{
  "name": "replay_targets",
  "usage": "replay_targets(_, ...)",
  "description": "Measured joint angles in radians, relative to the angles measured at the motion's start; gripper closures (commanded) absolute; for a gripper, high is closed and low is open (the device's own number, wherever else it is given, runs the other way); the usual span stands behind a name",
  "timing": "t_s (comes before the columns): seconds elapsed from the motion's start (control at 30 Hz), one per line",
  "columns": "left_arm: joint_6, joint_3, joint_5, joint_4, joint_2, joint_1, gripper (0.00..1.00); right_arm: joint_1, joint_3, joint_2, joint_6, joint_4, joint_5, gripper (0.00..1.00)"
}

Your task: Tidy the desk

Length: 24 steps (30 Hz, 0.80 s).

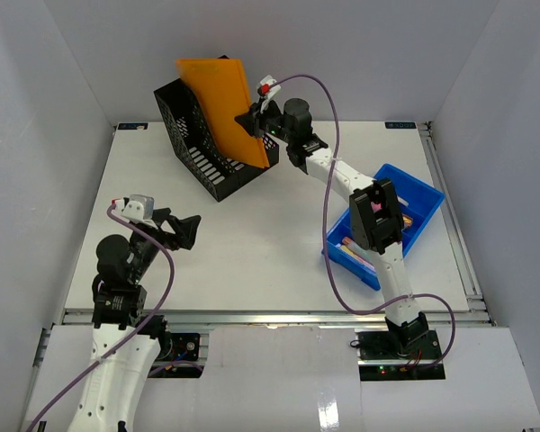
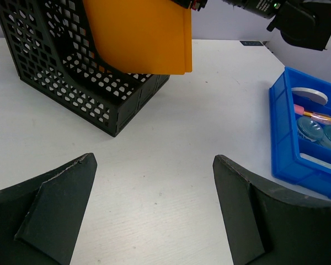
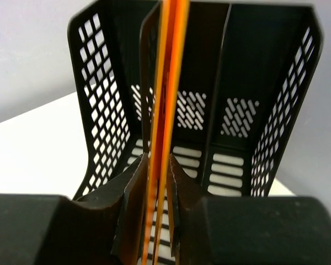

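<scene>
Once checked, found right gripper clamped narrowly on orange folder edge, above black rack at rear of desk. Judged folder thin, light, floppy; desk rigid, flat, spanning walls. Found left gripper wide, holding nothing.

- My overhead view sits high above the near edge, facing down and forward across the whole desk.
- My left wrist view rides high, looking forward at the black file rack and blue bin, well apart from both.
- My right wrist view stares edge-on along the orange folder, close against that rack.
- All three share rack and folder.
</scene>
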Motion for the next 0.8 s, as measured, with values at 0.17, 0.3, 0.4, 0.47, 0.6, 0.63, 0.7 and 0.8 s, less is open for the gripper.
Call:
replay_targets(0.17,-0.001,-0.006,0.017,0.008,-0.003,0.000,0.02,0.000,-0.018,-0.002,-0.039,-0.020,-0.026,0.32)
replay_targets(0.3,-0.001,-0.011,0.028,0.008,-0.003,0.000,0.02,0.000,-0.018,-0.015,-0.085,-0.086,-0.072,0.28)
replay_targets(0.4,-0.001,-0.011,0.032,0.009,-0.008,0.000,0.02,0.000,-0.018,-0.030,-0.108,-0.136,-0.106,0.33)
replay_targets(0.47,-0.001,-0.012,0.036,0.010,-0.015,0.000,0.02,0.000,-0.018,-0.041,-0.118,-0.160,-0.128,0.36)
replay_targets(0.6,-0.001,-0.013,0.046,0.016,-0.026,0.000,0.02,0.000,-0.023,-0.061,-0.132,-0.192,-0.158,0.50)
replay_targets(0.63,-0.002,-0.013,0.048,0.016,-0.027,0.000,0.02,0.000,-0.023,-0.064,-0.132,-0.198,-0.164,0.51)
replay_targets(0.7,-0.002,-0.013,0.049,0.015,-0.028,0.000,0.02,0.000,-0.022,-0.064,-0.132,-0.210,-0.177,0.57)
replay_targets(0.8,-0.002,-0.013,0.049,0.015,-0.031,0.000,0.02,0.000,-0.021,-0.064,-0.130,-0.232,-0.193,0.64)
